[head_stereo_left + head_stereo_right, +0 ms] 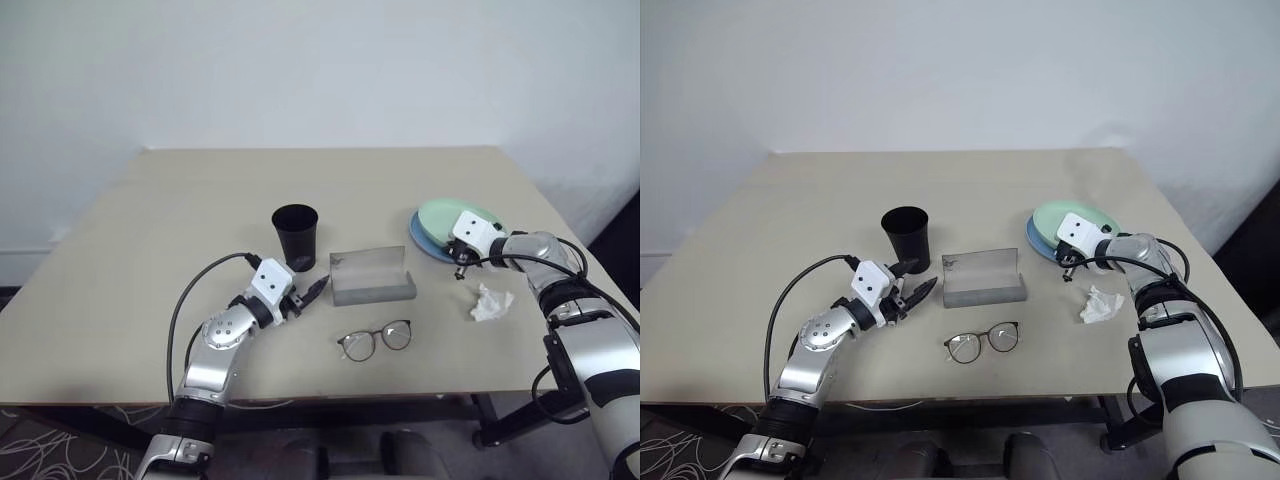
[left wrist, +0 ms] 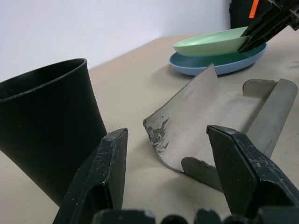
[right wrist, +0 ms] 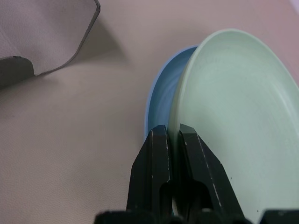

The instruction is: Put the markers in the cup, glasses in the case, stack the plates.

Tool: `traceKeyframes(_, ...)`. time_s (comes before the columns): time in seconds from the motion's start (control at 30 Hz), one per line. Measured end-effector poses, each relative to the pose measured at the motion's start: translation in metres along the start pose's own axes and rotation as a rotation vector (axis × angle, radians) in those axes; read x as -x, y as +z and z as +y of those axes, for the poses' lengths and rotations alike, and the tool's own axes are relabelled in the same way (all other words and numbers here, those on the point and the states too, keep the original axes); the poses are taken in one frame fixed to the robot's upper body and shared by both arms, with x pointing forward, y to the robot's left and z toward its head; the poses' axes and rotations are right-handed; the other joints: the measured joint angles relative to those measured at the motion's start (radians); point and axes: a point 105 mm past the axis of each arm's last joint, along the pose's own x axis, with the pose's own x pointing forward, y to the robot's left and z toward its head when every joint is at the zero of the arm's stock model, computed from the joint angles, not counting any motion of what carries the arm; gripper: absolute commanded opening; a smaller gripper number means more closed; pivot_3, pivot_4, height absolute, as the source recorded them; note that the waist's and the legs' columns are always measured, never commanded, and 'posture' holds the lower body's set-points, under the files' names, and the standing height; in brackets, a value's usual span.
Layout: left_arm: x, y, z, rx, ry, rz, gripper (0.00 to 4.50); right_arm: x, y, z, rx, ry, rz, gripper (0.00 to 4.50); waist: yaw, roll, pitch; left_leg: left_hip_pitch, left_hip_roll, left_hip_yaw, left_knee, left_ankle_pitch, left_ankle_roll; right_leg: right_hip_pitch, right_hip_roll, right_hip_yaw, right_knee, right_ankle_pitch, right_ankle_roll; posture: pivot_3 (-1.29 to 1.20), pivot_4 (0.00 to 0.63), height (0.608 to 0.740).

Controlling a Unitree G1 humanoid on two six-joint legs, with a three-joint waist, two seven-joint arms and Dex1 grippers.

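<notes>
My left pincer (image 1: pixel 308 293) sits left of centre in the left eye frame, its two black fingers (image 2: pixel 106 177) spread wide with nothing between them. It points toward the open grey case (image 1: pixel 372 275), which stands in the middle of the frame with its lid raised. The black cup (image 1: pixel 295 234) stands upright just up and left of the case, close beside my left pincer; I cannot see inside it from here.

My right pincer (image 1: pixel 461 262) is at the right of the frame, at the near edge of the plates. In the right wrist frame its fingers (image 3: pixel 156 168) stand close together with the rim of the mint green plate (image 3: pixel 238 116) in the narrow gap between them. I cannot tell whether they press on it. The green plate lies on top of the light blue plate (image 3: pixel 161 109), shifted a little so the blue rim shows at one side.

The glasses (image 1: pixel 375 339) lie folded on the table (image 1: pixel 150 250) below the case, lower centre of the frame. A crumpled white tissue (image 1: pixel 490 302) lies at lower right, just below my right pincer.
</notes>
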Motion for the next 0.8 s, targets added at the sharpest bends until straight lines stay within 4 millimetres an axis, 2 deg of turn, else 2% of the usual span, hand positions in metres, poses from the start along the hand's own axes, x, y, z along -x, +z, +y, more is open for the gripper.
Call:
traceKeyframes(0.17,0.000,0.000,0.000,0.000,0.002,0.001,2.84,-0.001,0.002,-0.001,0.003,-0.012,-0.012,2.70,0.000,0.000,0.000,0.000,0.000,0.000,0.000,0.000,0.000,0.000,0.000,0.000,0.000,0.000,0.000,0.00,0.000,0.733)
traceKeyframes(0.4,0.000,0.000,0.000,0.001,0.003,0.001,2.84,0.005,0.009,-0.009,0.028,-0.031,-0.047,2.70,0.001,0.000,0.000,0.000,0.000,0.000,0.000,0.000,0.000,0.000,0.000,0.000,0.000,0.000,0.000,0.00,0.000,0.733)
traceKeyframes(0.6,-0.001,0.000,0.000,0.002,0.002,-0.002,2.84,0.031,0.009,-0.019,0.068,0.033,-0.066,2.70,0.001,0.000,0.000,0.000,-0.001,-0.001,0.000,0.000,0.000,0.000,0.000,0.000,0.000,0.000,0.000,0.00,0.000,0.733)
traceKeyframes(0.7,-0.002,0.001,-0.001,0.003,0.001,-0.005,2.84,0.046,-0.002,-0.011,0.067,0.122,-0.057,2.70,0.002,0.000,0.000,0.000,-0.001,-0.001,0.000,0.000,0.000,0.001,0.000,0.000,0.000,0.000,0.000,0.00,0.000,0.733)
traceKeyframes(0.8,-0.004,0.002,-0.003,0.008,-0.006,-0.010,2.84,0.058,-0.022,0.005,0.025,0.227,-0.008,2.70,0.002,0.000,0.000,0.000,0.000,-0.001,0.001,0.000,0.000,0.001,0.000,0.000,0.000,0.000,0.000,0.00,0.000,0.733)
